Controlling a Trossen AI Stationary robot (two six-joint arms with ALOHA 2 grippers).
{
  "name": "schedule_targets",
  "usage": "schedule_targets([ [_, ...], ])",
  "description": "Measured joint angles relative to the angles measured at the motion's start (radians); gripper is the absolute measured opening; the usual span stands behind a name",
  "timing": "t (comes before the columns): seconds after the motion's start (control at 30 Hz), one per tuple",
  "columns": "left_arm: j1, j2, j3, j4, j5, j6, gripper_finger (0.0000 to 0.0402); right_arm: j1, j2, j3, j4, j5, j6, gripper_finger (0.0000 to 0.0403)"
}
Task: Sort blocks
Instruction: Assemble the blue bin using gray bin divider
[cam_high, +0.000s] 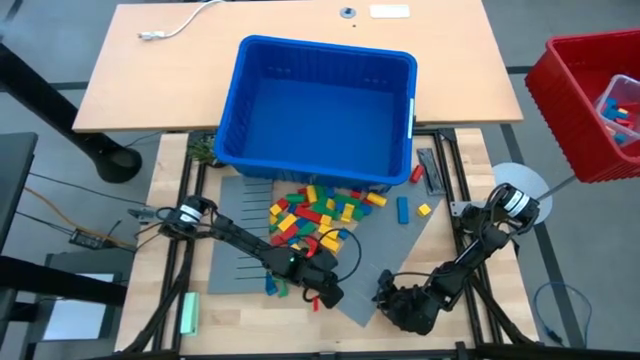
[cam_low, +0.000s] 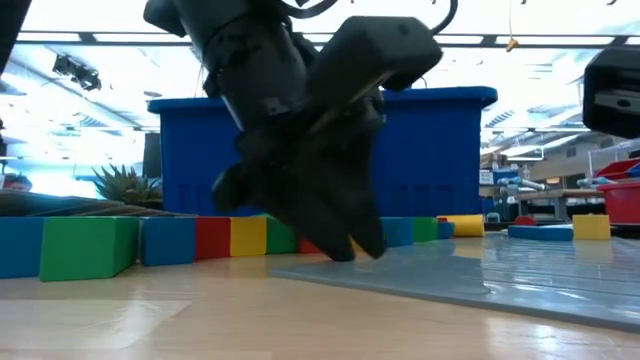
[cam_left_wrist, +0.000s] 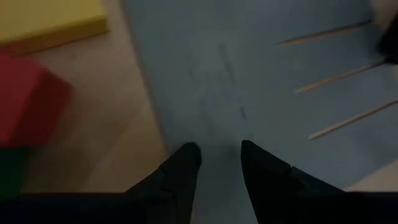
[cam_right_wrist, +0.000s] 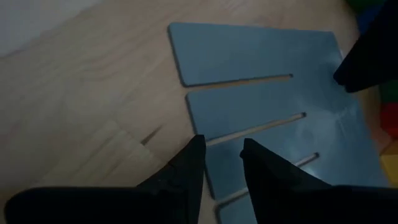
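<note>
Blue bin (cam_high: 262, 70): one; grey panels (cam_high: 238, 232): two; blocks (cam_high: 312, 212): dozens.

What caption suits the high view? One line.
Coloured blocks piled before blue bin; left gripper and right gripper low at grey slotted panel's edge.

Two dark jointed arms carry black looping cables, white-ringed base joints, and tapered black fingers.

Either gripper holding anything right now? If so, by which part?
Nothing is held. The left gripper and the right gripper each have their fingers apart, low over grey panel, with nothing in the gap.
</note>
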Motion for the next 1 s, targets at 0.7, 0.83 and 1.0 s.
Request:
schedule_targets([
  [0.7, -0.095, 0.030, 0.253, 0.068, 0.016, 0.302, 0.0124, -0.023, -0.113, 0.015, 0.146, 0.003, 0.346, 0.0107],
  [0.83, -0.140, 0.032, 0.347, -0.111, -0.064, 0.382, 0.0112, -0.023, -0.217, 0.024, 0.083, 0.004, 0.473, 0.0107],
  [1.0, -0.191, 0.033, 0.373, -0.156, -0.119, 0.418, 0.0104, -0.050, -0.255, 0.024, -0.102, 0.010, 0.713, 0.0107],
])
